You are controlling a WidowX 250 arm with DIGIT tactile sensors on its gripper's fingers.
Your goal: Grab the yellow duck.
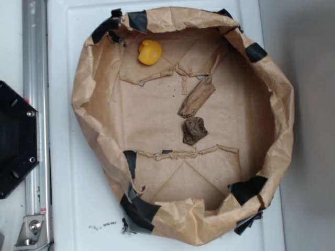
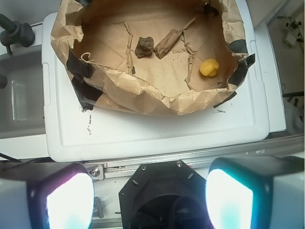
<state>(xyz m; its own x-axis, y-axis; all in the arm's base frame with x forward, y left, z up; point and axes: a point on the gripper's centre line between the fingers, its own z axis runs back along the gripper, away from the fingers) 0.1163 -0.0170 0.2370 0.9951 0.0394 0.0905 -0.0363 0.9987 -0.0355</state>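
I count one yellow duck [image 1: 150, 52], one long piece of bark [image 1: 197, 97], one dark brown lump [image 1: 194, 130], and one paper basin [image 1: 94, 73] holding them all. The basin is crumpled brown paper patched with black tape [image 1: 140, 210], and it sits on a white lid [image 1: 68, 172]. A few dark crumbs [image 1: 102, 226] lie on the lid just outside the paper wall.

My gripper [image 2: 150, 195] shows only in the wrist view, where my two fingers [image 2: 69, 198] stand wide apart at the bottom edge, with nothing between them. I am above the black base [image 2: 164, 195] and the metal rail [image 1: 35, 104], well apart from the basin.

The duck rests on the paper floor close to the basin wall, near a taped corner. From the exterior view it lies toward the top, left of the middle; from my wrist it is at the right end. The bark lies between it and the lump, both well apart from it.

It looks nearly round, so I see no clear long axis. A small bump on its upper left side in the exterior view may be the head or beak, but I cannot tell which way it faces.
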